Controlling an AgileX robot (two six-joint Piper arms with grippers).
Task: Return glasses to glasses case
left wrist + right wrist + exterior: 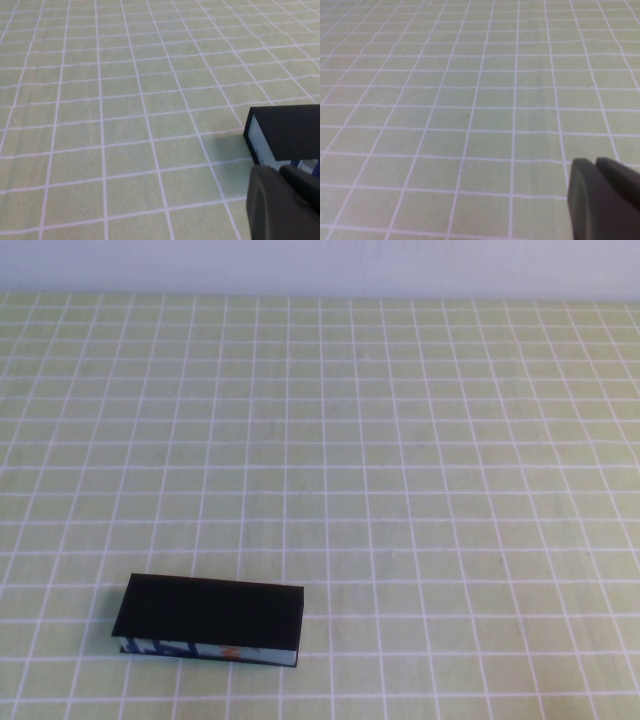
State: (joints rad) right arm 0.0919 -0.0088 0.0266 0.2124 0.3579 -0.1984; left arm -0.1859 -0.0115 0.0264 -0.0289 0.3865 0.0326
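Note:
The glasses case (208, 615) lies shut on the checked cloth at the front left, its flat black lid up and its pale front edge with blue and orange print facing me. The glasses are out of view. Neither arm shows in the high view. In the left wrist view my left gripper (279, 170) is shut and empty, close beside one end of the case (285, 132). In the right wrist view my right gripper (595, 161) is shut and empty above bare cloth.
A yellow-green cloth with a white grid (400, 460) covers the whole table. A pale wall (320, 265) runs along the far edge.

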